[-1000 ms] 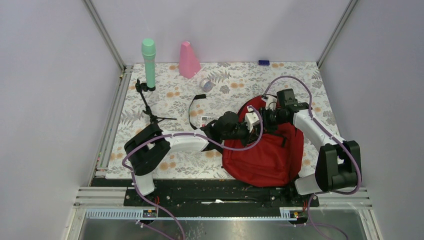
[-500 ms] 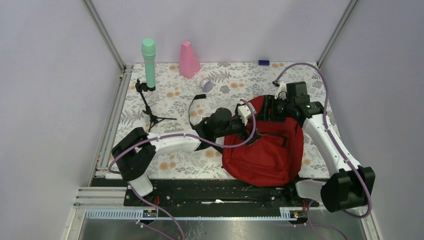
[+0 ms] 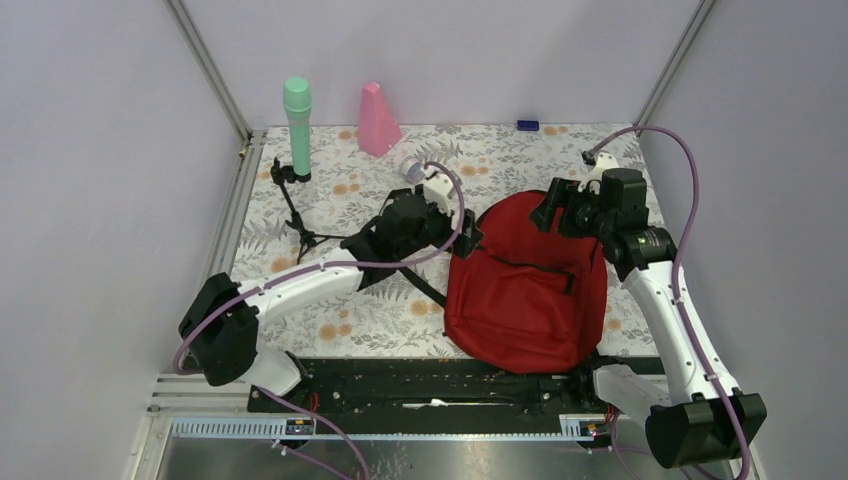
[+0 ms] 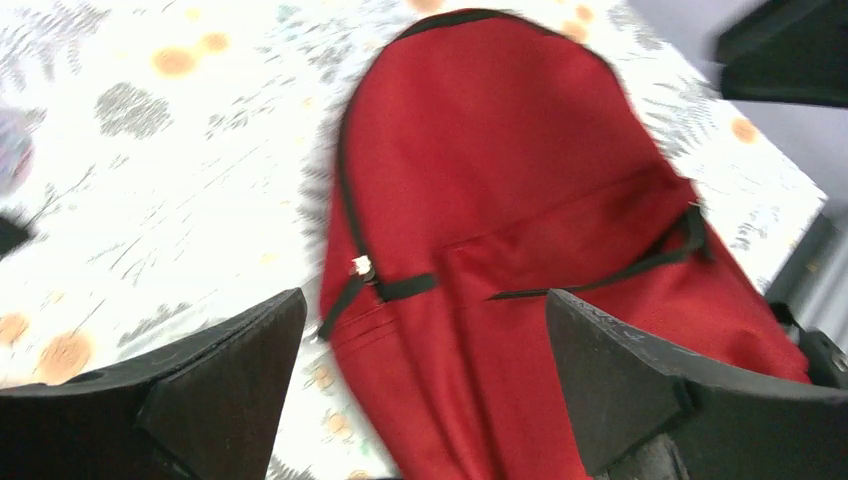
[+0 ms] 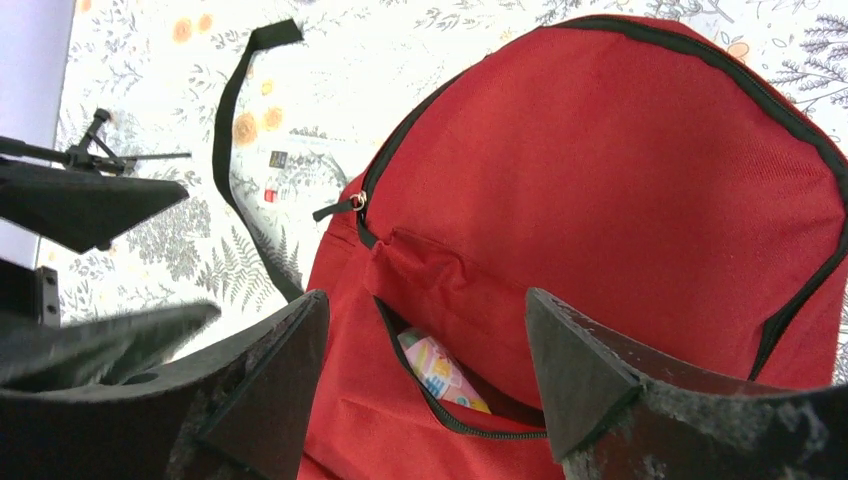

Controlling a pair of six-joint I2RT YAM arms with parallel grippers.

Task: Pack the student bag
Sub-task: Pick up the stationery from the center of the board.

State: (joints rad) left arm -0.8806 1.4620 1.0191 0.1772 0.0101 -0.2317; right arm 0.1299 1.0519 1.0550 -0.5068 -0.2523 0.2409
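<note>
Backpack first: the student bag (image 3: 525, 290) lies flat on the right half of the tabletop (image 3: 330, 190). Its bottom is at the near edge and its rounded top points toward the far edge. Its front pocket (image 5: 370, 420) is unzipped, and a pink patterned item (image 5: 432, 368) shows inside the slit. The left gripper (image 3: 462, 232) hangs just beside the bag's upper left side, jaws spread wide with nothing between them. The right gripper (image 3: 550, 212) hovers at the bag's top right, likewise wide apart and holding nothing. A loose black strap (image 5: 221, 130) lies on the tabletop left of the bag. A tall green cylinder (image 3: 297, 125) and a pink cone (image 3: 378, 120) stand toward the far left corner. A small black tripod (image 3: 298, 205) stands near the left edge.
</note>
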